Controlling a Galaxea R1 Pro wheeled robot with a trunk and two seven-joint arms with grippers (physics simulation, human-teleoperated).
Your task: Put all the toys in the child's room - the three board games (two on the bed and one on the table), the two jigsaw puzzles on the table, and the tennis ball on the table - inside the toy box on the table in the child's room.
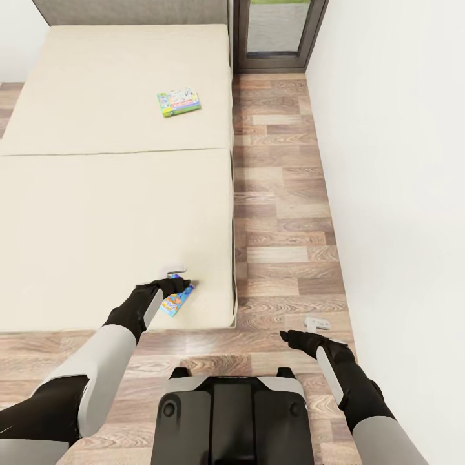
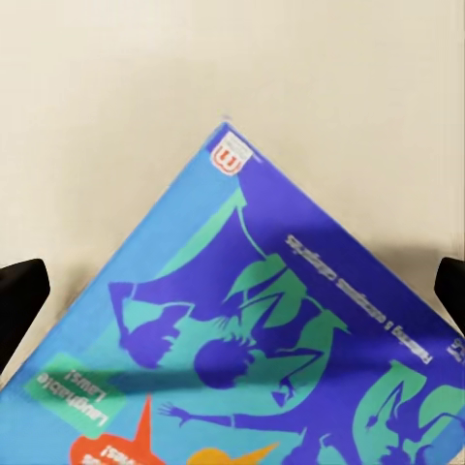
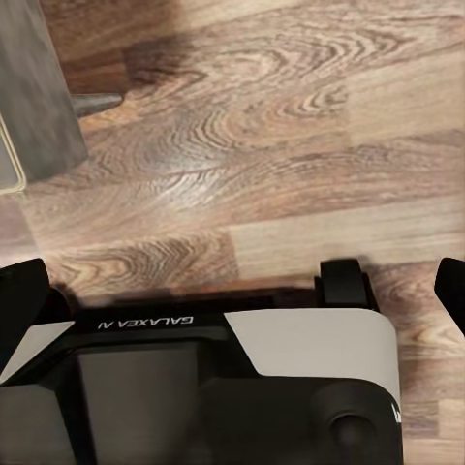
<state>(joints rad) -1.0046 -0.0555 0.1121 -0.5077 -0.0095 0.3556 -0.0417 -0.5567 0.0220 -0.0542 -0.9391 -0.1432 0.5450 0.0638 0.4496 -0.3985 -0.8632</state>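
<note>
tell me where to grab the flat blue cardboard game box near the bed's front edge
Grip the flat blue cardboard game box by its thin edges, coming straight down from above. It lies flat on the beige mattress, turned corner-on to the left gripper, whose fingers are spread wide on both sides.

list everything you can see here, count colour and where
board games: 2; one blue with purple figures near the bed's front right corner, under the left pincer; one green and white farther back on the bed
bed: 1, beige, filling the head view's left side
headboard: 1, grey, at the bed's far end
floor: wood planks, right of the bed and in front of it
wall: white, on the right
door: 1, dark frame, far end of the floor strip
robot base: black and white, bottom centre
left pincer: black, open over the blue game
right pincer: black, open above the floor
</note>
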